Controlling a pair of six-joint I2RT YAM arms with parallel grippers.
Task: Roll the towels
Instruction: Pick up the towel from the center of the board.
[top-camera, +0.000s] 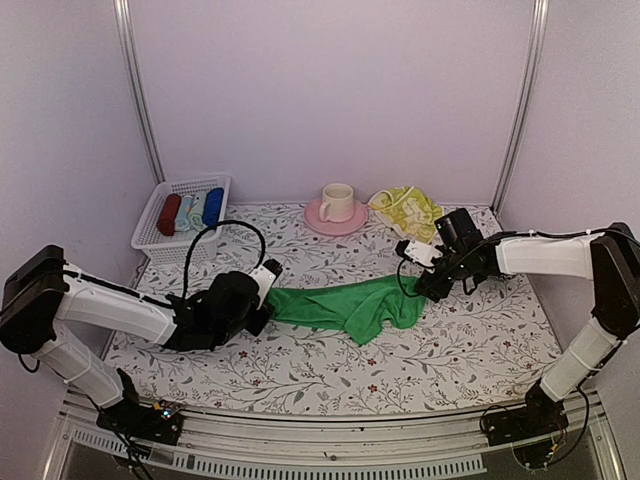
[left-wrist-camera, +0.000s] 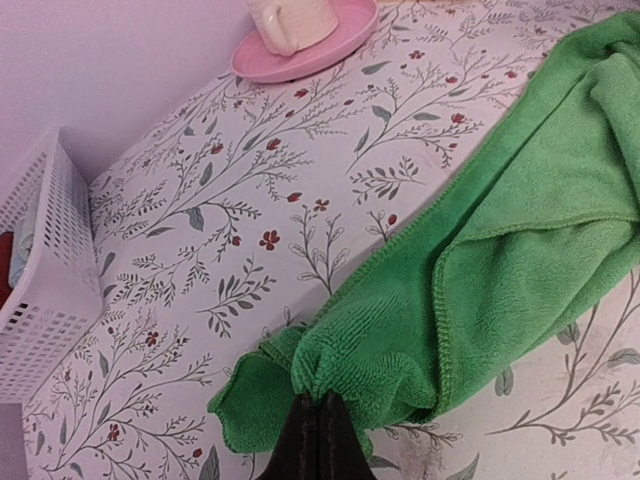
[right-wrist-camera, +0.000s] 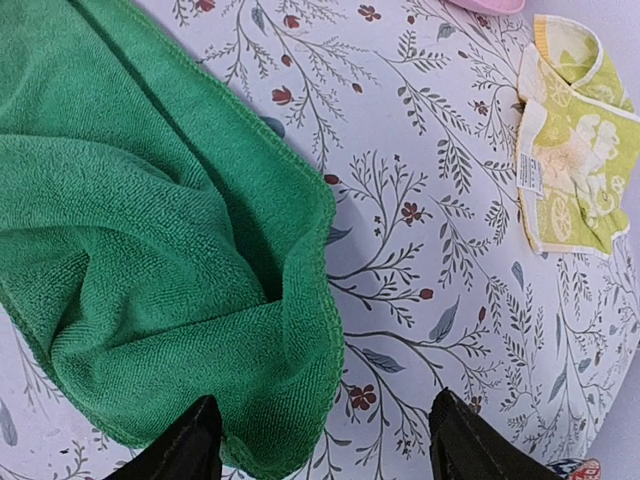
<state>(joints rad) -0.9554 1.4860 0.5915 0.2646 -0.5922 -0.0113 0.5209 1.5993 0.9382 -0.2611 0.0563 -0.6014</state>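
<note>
The left gripper (left-wrist-camera: 320, 420) is clamped on the left end of the green towel (top-camera: 345, 303), which lies stretched across the table. The right gripper (right-wrist-camera: 325, 450) stands spread over its right end, gripping nothing. Farther back, the yellow towel (top-camera: 408, 212) lies crumpled beside the pink saucer (top-camera: 345, 229).
</note>
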